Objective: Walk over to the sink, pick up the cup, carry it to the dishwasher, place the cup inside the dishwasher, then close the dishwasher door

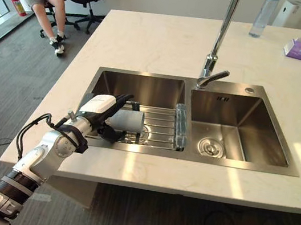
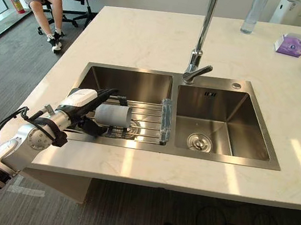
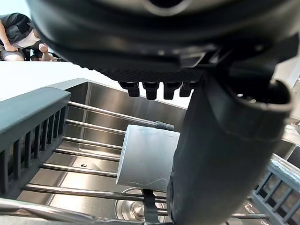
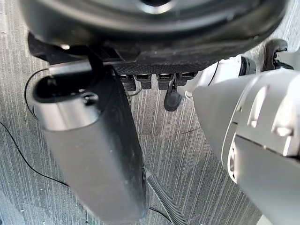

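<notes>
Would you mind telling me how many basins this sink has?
2. The left basin holds a wire rack, with the grey cup lying on its side at the left hand; the right basin has a round drain.

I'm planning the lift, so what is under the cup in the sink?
The cup lies sideways on a wire rack across the left basin. Between the bars the drain shows; the spot directly beneath the cup is covered.
</notes>
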